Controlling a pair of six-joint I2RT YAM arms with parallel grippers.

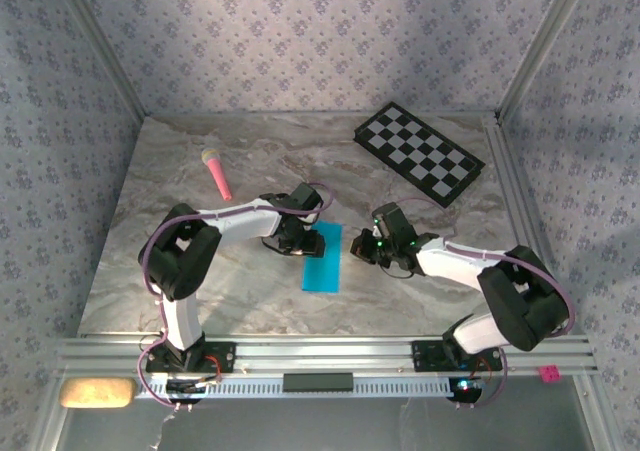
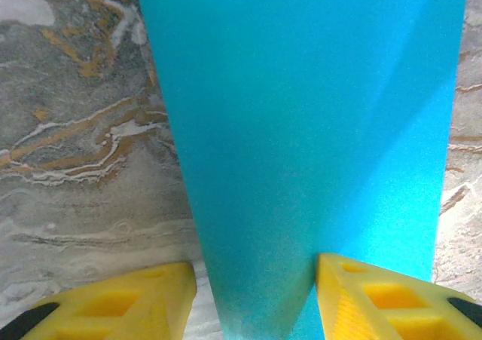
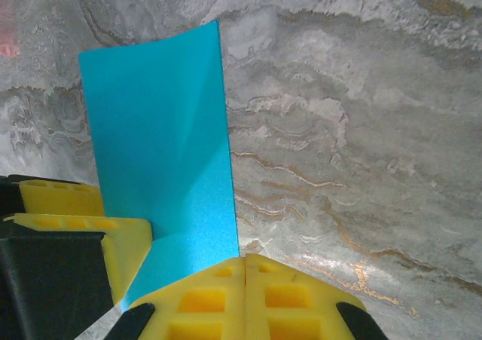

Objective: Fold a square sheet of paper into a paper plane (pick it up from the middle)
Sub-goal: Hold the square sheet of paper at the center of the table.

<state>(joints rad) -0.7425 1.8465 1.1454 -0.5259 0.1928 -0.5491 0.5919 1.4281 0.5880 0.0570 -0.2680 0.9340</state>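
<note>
From above, the square sheet of paper (image 1: 322, 259) lies on the marble table (image 1: 260, 301) between the two arms, and it reads as a narrow cyan rectangle, twice as long as wide. So the first fold down the middle looks done. The left gripper (image 1: 298, 239) is down at the sheet's left edge; the right gripper (image 1: 375, 246) sits just off its right edge. The checkered board (image 1: 420, 153) and the pink stick (image 1: 217, 173) lie well apart at the back, out of play.

Over to the left wrist: cyan paper everywhere, running up and away from the camera. The yellow fingers (image 2: 113, 306) stand about half apart with the paper's left edge between them. The right-hand one touches the paper, the left-hand one sits just beside its edge. That is too wide to pinch anything this thin, so call it astride, not gripping.

Right wrist now: its own fingers (image 3: 203, 302) are pressed together, nothing visible between them, their tip right by the paper's right edge. Whether they touch it, I cannot tell. A soft shaded line runs up the sheet, and the left arm's fingers are on its left side.

My read: early days. No pointed nose, no wings; the corner folds and wing folds are all left to do.
</note>
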